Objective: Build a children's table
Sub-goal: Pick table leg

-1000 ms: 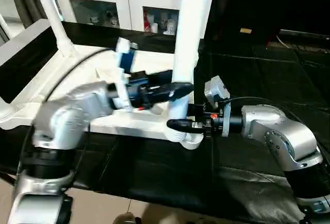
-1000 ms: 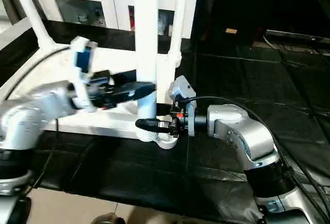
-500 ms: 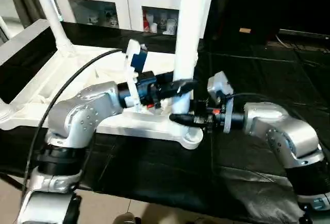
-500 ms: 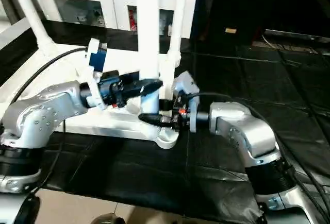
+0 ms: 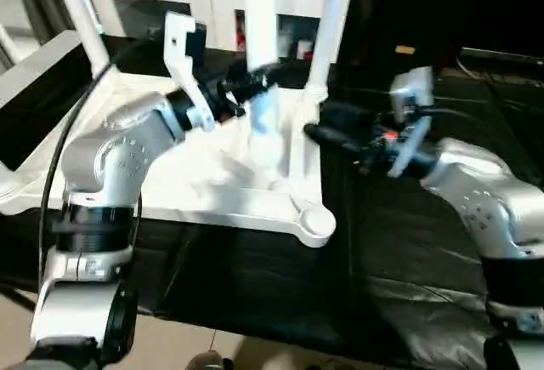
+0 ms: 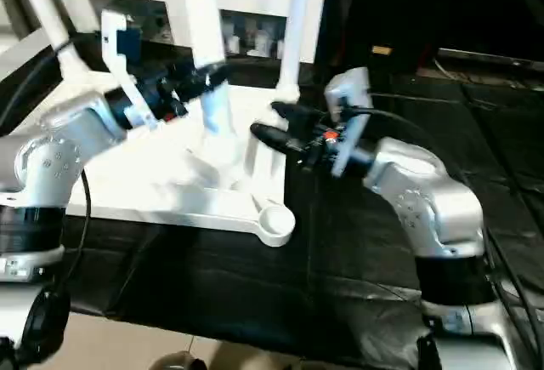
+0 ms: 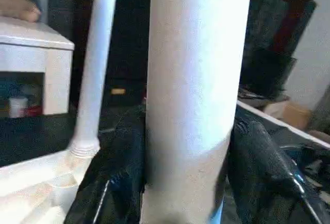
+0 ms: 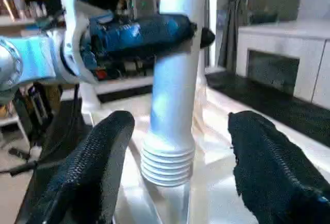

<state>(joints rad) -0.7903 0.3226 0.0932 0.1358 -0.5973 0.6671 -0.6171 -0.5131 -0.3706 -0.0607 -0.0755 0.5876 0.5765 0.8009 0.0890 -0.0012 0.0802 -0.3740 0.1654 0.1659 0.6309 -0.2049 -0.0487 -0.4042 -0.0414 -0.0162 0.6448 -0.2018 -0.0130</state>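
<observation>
3 legs (image 5: 259, 13) rise above 1 tabletop (image 5: 212, 191).

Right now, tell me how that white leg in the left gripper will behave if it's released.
The leg hangs free above the tabletop, threaded end unseated, so it would probably topple. Round and tapered, it would likely roll in a curve. It looks like smooth, hollow plastic: probably light and somewhat slippery for the left gripper.

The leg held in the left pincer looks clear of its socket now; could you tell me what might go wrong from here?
1. The leg hangs in the left pincer alone, its threaded end above the tabletop; the right pincer stands open and apart, so it could tilt.
2. The near corner socket is empty; a tilted leg might cross-thread.
</observation>
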